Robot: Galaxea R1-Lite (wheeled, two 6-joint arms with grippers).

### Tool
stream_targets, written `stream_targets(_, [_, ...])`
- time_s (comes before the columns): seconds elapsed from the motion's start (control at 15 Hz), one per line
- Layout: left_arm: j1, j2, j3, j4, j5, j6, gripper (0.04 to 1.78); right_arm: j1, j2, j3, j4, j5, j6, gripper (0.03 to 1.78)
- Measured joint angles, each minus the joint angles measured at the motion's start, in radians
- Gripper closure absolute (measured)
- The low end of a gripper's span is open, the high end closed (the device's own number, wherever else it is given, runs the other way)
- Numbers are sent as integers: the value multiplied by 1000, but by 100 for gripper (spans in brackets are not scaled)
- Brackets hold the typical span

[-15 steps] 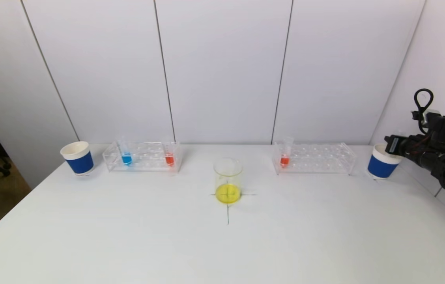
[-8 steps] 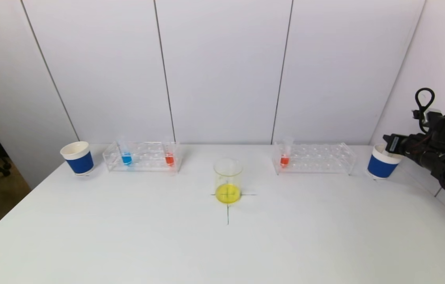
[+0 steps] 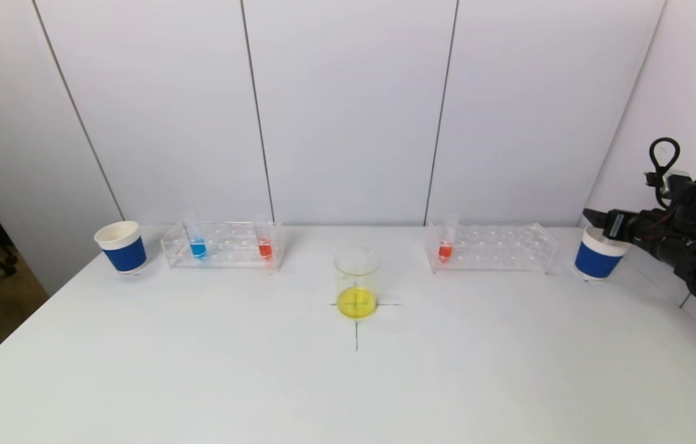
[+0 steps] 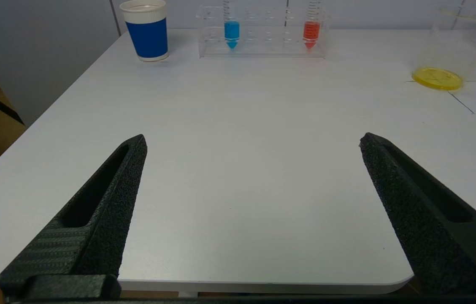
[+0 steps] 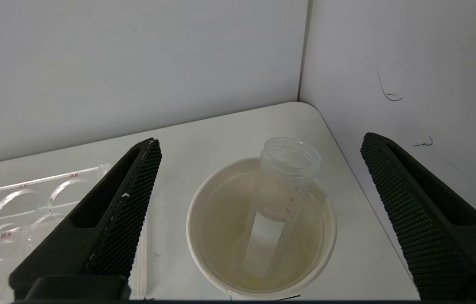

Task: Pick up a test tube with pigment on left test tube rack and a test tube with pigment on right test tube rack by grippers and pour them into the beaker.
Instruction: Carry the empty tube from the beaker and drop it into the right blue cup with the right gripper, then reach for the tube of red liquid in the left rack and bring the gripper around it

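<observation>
The left rack (image 3: 221,245) holds a blue-pigment tube (image 3: 197,246) and a red-pigment tube (image 3: 265,248). The right rack (image 3: 490,248) holds one red-pigment tube (image 3: 445,248). The beaker (image 3: 356,282) stands at the table's middle with yellow liquid in it. My right gripper (image 3: 595,217) is open and empty above the right blue cup (image 3: 598,256), where an empty clear tube (image 5: 282,198) leans inside. My left gripper (image 4: 252,141) is open and empty over the table's near left edge, far from the left rack (image 4: 263,38).
A second blue cup (image 3: 121,246) stands left of the left rack. A side wall runs close behind the right cup (image 5: 261,228). A black cross is drawn on the table (image 3: 200,370) under the beaker.
My right gripper's fingers have spread apart above the right cup, and one fingertip now sticks out further to the left. Nothing else has moved.
</observation>
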Motion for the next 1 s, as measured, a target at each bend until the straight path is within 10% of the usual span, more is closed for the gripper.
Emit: stream_targets(1.0, [1, 0, 0, 0, 0, 0, 6, 180, -321, 254, -3, -13, 1, 4])
